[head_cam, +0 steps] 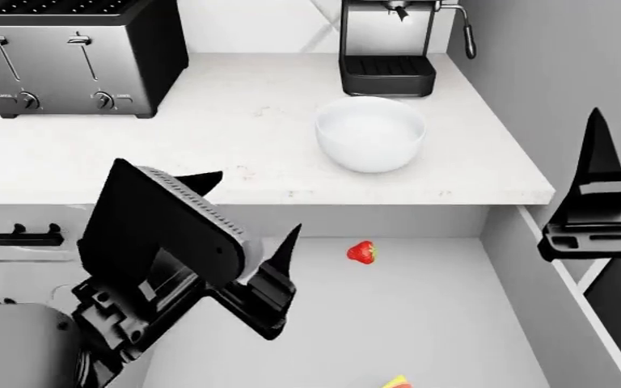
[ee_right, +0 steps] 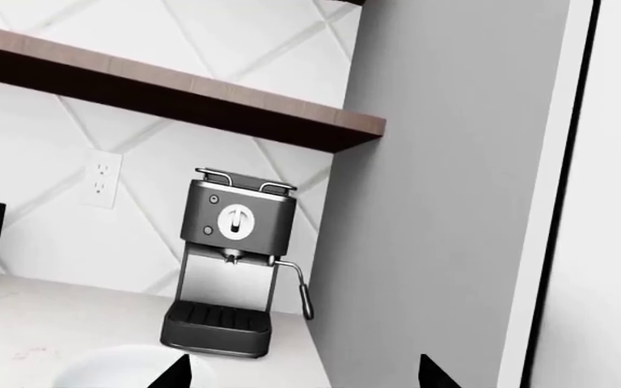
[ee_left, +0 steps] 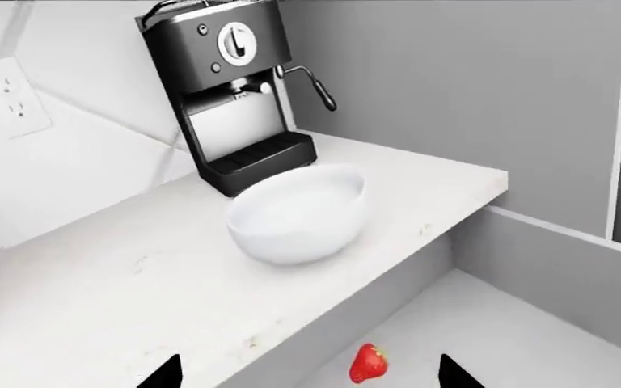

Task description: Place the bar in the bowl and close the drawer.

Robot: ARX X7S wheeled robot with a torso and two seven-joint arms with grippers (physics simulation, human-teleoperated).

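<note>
The white bowl (head_cam: 370,133) (ee_left: 297,212) stands empty on the counter in front of the coffee machine; only its rim (ee_right: 116,368) shows in the right wrist view. Below the counter the drawer (head_cam: 429,307) (ee_left: 526,323) is pulled open. A red-orange and yellow sliver of the bar (head_cam: 397,381) lies on the drawer floor, cut off by the head view's lower edge. My left gripper (head_cam: 251,210) (ee_left: 308,376) is open and empty over the drawer's left part. My right gripper (head_cam: 601,174) (ee_right: 305,376) is open and empty at the drawer's right side.
A small red strawberry (head_cam: 361,252) (ee_left: 368,364) lies in the drawer near the back. A black coffee machine (head_cam: 388,44) (ee_left: 240,89) (ee_right: 230,267) and a toaster (head_cam: 68,56) stand on the counter (head_cam: 235,137). A grey wall panel (head_cam: 569,73) borders the right. A narrower drawer front (head_cam: 25,236) sits at the left.
</note>
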